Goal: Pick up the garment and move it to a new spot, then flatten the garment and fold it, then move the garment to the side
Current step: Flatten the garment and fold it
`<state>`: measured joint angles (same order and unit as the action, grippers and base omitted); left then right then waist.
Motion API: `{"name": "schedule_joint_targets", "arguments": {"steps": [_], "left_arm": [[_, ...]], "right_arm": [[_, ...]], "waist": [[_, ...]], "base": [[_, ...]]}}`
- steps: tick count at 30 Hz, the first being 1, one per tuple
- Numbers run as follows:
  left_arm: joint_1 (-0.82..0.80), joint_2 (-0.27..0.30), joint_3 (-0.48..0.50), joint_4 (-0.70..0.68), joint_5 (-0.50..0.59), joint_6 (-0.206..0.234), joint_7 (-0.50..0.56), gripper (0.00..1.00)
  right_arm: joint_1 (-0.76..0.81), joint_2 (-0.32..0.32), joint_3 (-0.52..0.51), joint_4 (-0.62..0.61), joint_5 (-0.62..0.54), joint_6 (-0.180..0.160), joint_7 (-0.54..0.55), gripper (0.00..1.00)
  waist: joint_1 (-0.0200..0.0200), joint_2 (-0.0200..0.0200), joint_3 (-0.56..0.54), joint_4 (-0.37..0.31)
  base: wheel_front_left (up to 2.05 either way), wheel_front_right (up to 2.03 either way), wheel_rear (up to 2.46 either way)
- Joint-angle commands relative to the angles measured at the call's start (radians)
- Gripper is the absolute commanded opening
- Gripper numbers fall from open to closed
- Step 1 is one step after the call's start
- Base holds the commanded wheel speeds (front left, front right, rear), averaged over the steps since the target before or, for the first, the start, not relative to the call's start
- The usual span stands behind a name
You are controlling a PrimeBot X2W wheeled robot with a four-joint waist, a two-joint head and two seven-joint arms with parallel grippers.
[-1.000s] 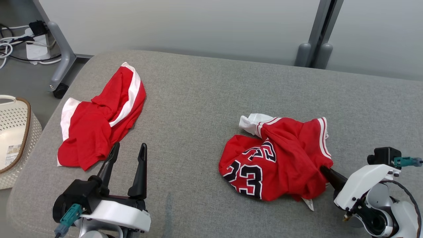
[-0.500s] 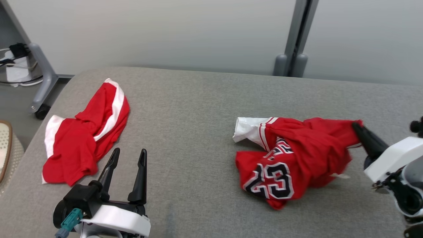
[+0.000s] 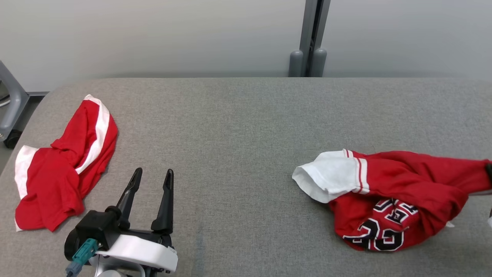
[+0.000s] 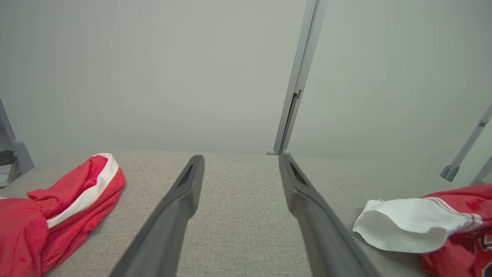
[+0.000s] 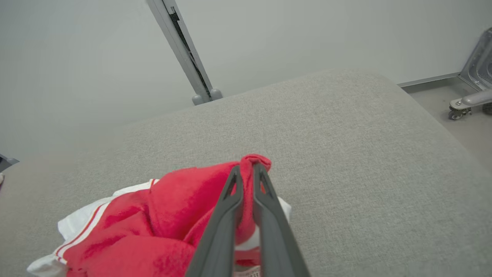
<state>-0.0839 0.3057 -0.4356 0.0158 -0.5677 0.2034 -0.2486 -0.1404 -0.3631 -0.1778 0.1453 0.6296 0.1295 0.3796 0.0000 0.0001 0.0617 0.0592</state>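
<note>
While the right gripper [image 5: 246,167] pinches a fold of the numbered red jersey [image 3: 403,188], relocation appears under way | jersey crumpled on grey cushion [image 3: 246,123], right side | left gripper [image 3: 153,175] spread wide, empty | outstanding: flattening, folding, side-move.

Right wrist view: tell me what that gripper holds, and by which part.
The right gripper pinches the red jersey by a bunched fold of its red cloth.

Lab-like test room: grey padded table [image 3: 246,115], plain partition panels [image 3: 153,34], wheeled frame [image 5: 472,98]
</note>
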Motion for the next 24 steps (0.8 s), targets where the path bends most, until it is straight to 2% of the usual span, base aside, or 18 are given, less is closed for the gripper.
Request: {"name": "schedule_joint_targets", "arguments": {"steps": [1, 3, 4, 5, 6, 13, 24], "left_arm": [[-0.014, 0.003, 0.002, 0.004, -0.007, -0.003, -0.006, 1.0], [-0.02, 0.003, 0.001, 0.008, -0.008, -0.007, -0.005, 1.0], [-0.024, 0.003, 0.001, 0.01, -0.008, -0.008, -0.005, 1.0], [-0.027, 0.003, 0.001, 0.012, -0.008, -0.009, -0.006, 1.0], [-0.029, 0.003, 0.001, 0.014, -0.008, -0.01, -0.006, 1.0], [-0.033, 0.002, -0.007, 0.028, -0.01, -0.015, -0.006, 1.0], [-0.009, 0.008, -0.009, 0.03, -0.017, -0.005, -0.002, 1.0]], "right_arm": [[0.011, 0.005, -0.011, 0.011, -0.014, 0.002, -0.009, 0.0], [0.023, 0.018, -0.021, 0.032, -0.039, 0.002, -0.024, 0.0], [0.024, 0.024, -0.023, 0.045, -0.048, 0.002, -0.034, 0.05], [0.023, 0.03, -0.026, 0.059, -0.058, 0.002, -0.047, 0.42], [0.019, 0.039, -0.031, 0.077, -0.07, 0.002, -0.058, 1.0], [-0.018, 0.091, -0.069, 0.09, -0.162, 0.002, -0.19, 1.0], [0.058, 0.201, 0.019, -0.131, -0.221, 0.002, -0.377, 1.0]], "waist": [[0.0, -0.0001, 0.008, -0.005], [0.0, -0.0001, 0.013, -0.008], [0.0, -0.0001, 0.014, -0.008], [0.0, -0.0001, 0.016, -0.009], [0.0, -0.0001, 0.017, -0.01], [0.0, -0.0001, 0.006, -0.006], [0.0, -0.0001, -0.057, -0.012]], "base": [[0.0, 0.0, 0.0], [0.0, 0.0, 0.0], [0.0, 0.0, 0.0], [0.0, 0.0, 0.0], [0.0, 0.0, 0.0], [0.0, 0.0, 0.0], [0.0, 0.0, 0.0]]}}
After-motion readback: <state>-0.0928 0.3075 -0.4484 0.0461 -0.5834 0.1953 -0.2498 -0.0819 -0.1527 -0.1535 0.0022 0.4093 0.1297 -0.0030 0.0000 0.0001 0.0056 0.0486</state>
